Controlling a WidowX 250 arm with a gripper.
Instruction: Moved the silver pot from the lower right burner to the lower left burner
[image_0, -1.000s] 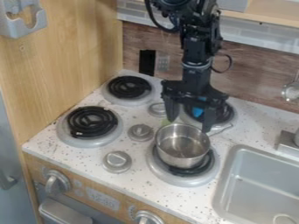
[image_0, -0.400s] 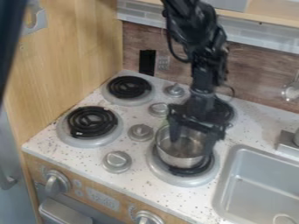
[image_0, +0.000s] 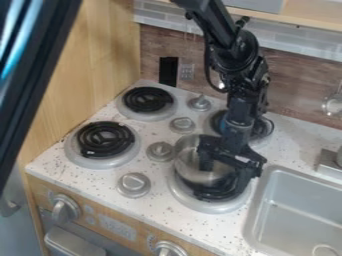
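- Since the earlier frame, the tool (image_0: 224, 179) has moved lower, toward the near side of the stove. The silver pot (image_0: 187, 167) has shifted slightly toward the left burners and now sits tipped. A dark, blurred object (image_0: 47, 65) at the upper left covers more of the view; its identity cannot be told.
- Tool condition: fingers parted, partly open. One finger is inside the pot; the other is beyond the pot's right side. Whether they bear on the wall, or have any hold of it, cannot be told.
- Pot location: at the lower right burner (image_0: 179, 196), tilted, with black coil exposed below it. The tool hides part of its right side. Whether its base touches the coil cannot be told.
- Lower left burner (image_0: 105, 139): black coil in a grey drip pan, with no pot on it.
- Upper left burner (image_0: 148, 99): same construction. Upper right burner (image_0: 264, 127): partly hidden behind the arm.
- Four grey stovetop knobs are fitted between and beside the burners, the nearest (image_0: 133, 185) right of the lower left burner.
- Surface (image_0: 157, 212): white, speckled. A grey sink basin (image_0: 300, 215) is set in it, right of the lower right burner.
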